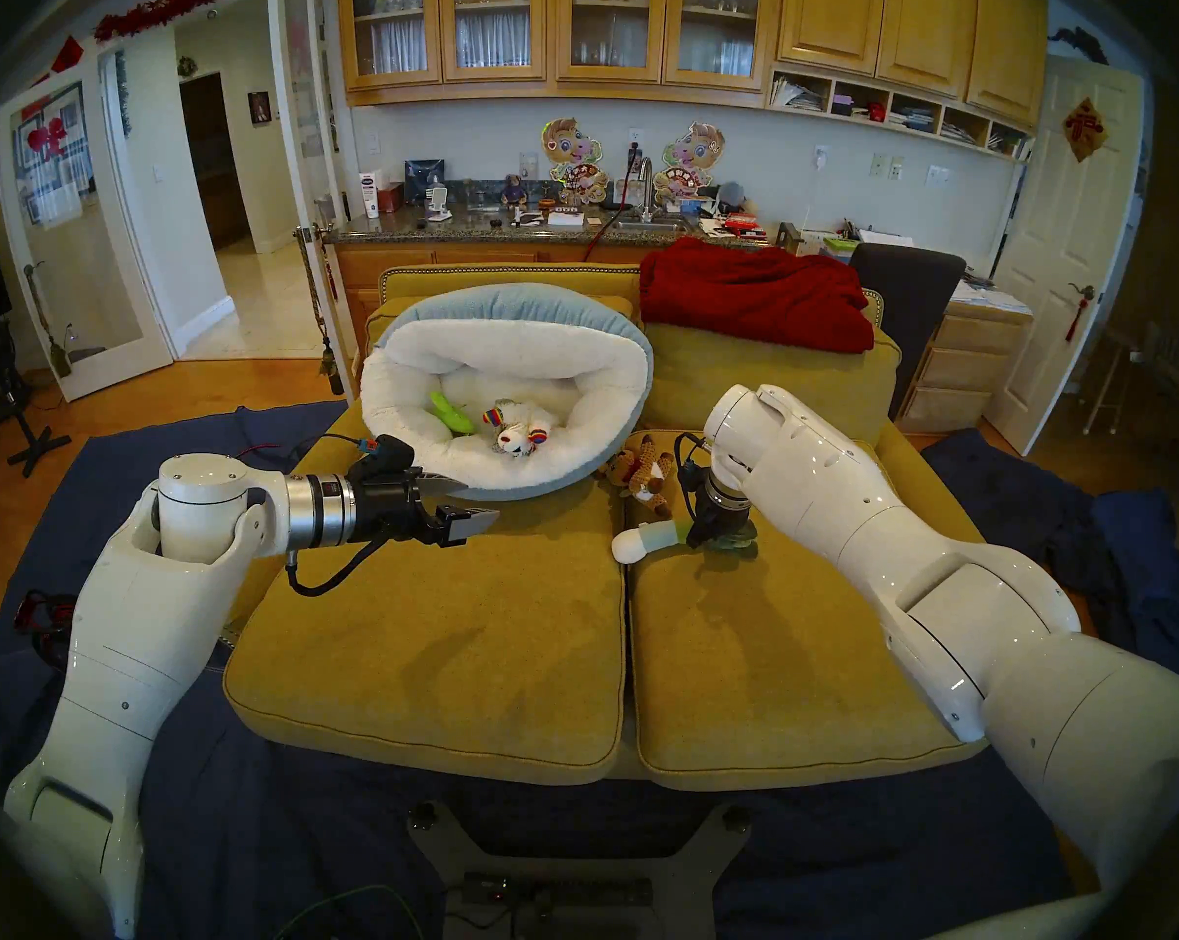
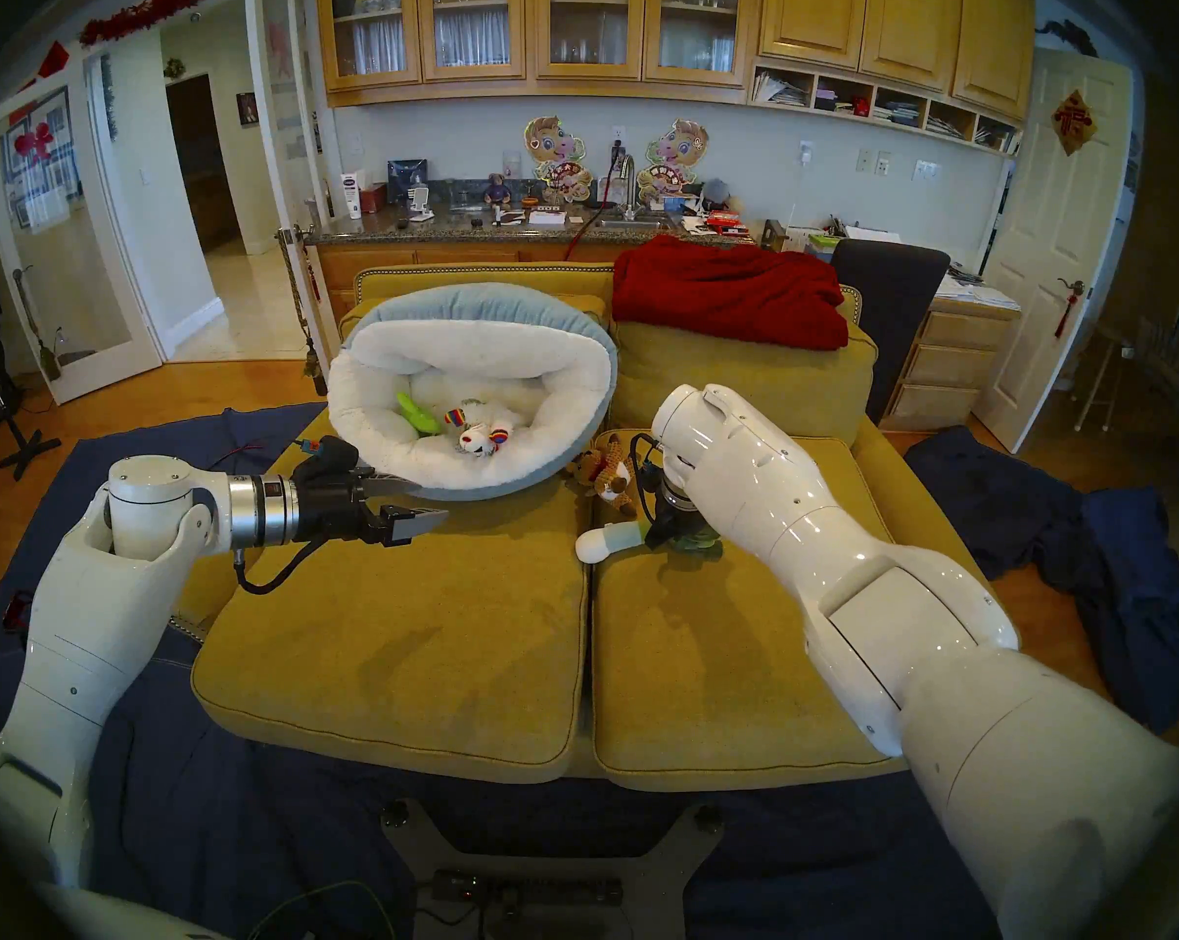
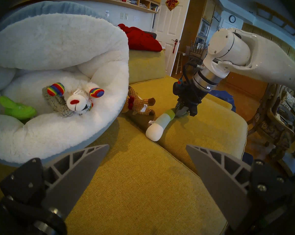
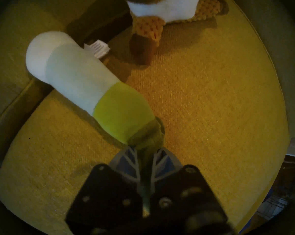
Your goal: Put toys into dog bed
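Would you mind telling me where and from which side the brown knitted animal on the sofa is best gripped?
Grip the brown knitted animal across its narrow middle, coming from above, I think. It lies flat on the sofa cushion with limbs splayed, close beside the dog bed, so side approaches look crowded. The left gripper hangs open nearby.

A red blanket (image 1: pixel 756 301) lies heaped on the mustard-yellow sofa's (image 1: pixel 437 647) back cushion.

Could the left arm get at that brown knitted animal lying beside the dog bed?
Probably, with a stretch. The left gripper hangs open over bare cushion, and the dog bed lies off to the side, not between it and the brown knitted animal, so it could likely reach across the cushion.
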Robot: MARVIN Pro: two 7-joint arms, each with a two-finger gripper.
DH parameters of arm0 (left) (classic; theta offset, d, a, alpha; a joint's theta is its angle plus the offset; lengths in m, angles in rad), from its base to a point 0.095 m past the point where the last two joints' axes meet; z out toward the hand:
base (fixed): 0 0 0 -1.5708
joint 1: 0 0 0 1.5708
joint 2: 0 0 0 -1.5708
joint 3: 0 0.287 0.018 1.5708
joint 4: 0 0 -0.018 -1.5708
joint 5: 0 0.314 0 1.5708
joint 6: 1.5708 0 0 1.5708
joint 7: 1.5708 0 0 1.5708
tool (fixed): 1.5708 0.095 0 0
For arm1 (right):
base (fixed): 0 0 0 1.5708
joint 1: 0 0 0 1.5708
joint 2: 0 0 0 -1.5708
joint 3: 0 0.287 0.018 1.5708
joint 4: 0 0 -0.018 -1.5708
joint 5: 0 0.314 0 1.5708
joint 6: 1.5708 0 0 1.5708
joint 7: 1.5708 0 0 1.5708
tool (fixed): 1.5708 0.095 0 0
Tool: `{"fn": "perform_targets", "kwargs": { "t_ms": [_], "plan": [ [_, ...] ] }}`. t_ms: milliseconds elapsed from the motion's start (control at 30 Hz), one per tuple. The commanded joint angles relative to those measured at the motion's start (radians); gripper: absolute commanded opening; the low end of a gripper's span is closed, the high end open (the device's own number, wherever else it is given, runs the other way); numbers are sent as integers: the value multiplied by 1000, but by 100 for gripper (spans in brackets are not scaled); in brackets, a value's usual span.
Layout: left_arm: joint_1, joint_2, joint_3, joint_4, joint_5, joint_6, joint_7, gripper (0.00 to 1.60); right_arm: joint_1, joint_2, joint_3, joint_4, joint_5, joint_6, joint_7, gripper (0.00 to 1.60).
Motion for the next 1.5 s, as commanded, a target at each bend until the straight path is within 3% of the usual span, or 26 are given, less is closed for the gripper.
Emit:
{"fn": "perform_targets", "kwargs": {
  "t_ms": [0,233,533,700,1100,1467],
  "plan": [
    [-26,-1,-16,-19,-9,-5,0,160,92,26,33,-107,20,-1,56,0],
    [-26,0,-15,-19,-7,-5,-1,160,136,92,72,-203,39,-1,41,0],
    [-26,-1,-17,-20,-9,-5,-1,160,121,176,107,-298,84,-1,91,0],
    [-26,-2,-18,-21,-10,-5,-1,160,88,222,98,-382,134,-1,117,0],
    [-26,-2,-17,-20,-9,-5,-1,160,63,257,41,-511,274,-1,101,0],
    [-136,35,32,-19,53,-17,-8,160,34,327,10,-660,346,-1,89,0]
  ]
}}
